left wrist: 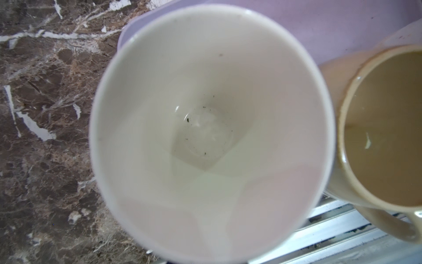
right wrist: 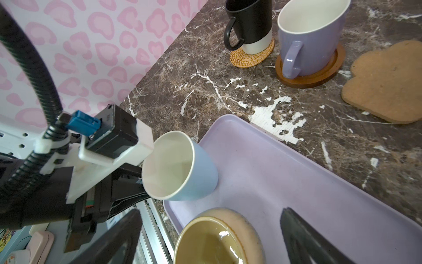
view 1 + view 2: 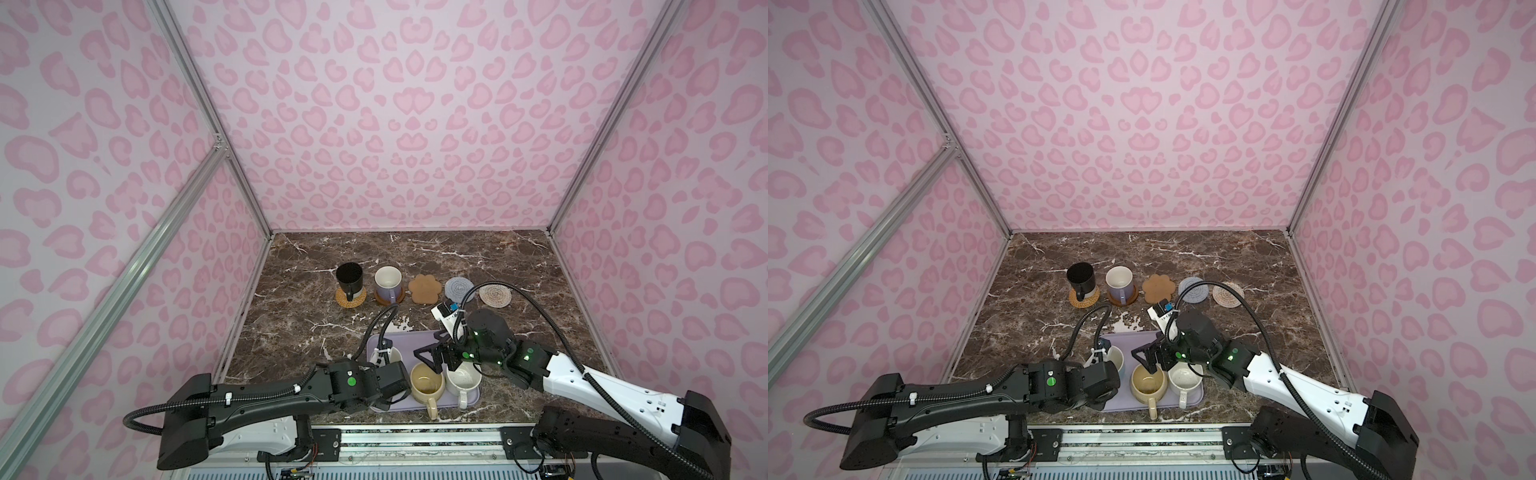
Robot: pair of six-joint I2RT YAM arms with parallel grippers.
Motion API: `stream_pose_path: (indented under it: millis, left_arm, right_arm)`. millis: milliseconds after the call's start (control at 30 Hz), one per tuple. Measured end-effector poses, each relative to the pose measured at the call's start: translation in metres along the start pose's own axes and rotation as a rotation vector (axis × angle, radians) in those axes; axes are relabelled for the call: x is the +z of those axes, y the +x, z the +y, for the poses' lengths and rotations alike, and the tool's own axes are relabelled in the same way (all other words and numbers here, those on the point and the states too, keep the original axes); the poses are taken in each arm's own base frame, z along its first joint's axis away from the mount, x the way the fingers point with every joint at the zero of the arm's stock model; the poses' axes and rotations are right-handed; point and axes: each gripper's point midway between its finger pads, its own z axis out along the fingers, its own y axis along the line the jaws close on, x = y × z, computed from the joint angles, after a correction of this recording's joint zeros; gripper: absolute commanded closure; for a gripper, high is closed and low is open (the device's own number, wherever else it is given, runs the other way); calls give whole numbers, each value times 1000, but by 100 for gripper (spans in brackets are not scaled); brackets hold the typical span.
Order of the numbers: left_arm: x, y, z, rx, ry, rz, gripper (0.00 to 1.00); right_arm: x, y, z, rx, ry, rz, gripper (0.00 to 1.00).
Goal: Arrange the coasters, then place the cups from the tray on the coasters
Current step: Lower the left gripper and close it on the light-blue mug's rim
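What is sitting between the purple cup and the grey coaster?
The paw coaster, with nothing on it. It lies flat between the purple cup and the grey coaster. Both top views show it.

No words or numbers to read.
Tiny blurred marks on the white camera mount (image 3: 1163,320), too small to make out.

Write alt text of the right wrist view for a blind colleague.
Left end effector grips the light blue cup on the tray, beside the yellow-beige cup. Beyond, black cup and lavender cup sit on coasters; paw coaster bare.
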Motion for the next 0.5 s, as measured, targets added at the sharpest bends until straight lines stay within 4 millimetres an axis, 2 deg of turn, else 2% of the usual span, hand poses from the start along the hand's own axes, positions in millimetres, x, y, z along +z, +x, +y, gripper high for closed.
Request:
stream_pose_path:
  millis: [100,233,500]
  left_arm:
    - [-5,-2,2,-8,-11,-3,97]
    - [-24,-19,0,-30,-19,-37,97]
    - [-53,-53,-1,-47,-47,-102,97]
  right_arm:
    - [-4,-11,0,-6,15,-39,4]
    - [-9,-26,2,-13,29,-86,6]
    - [-19,-45,-17,6,108,-158,7]
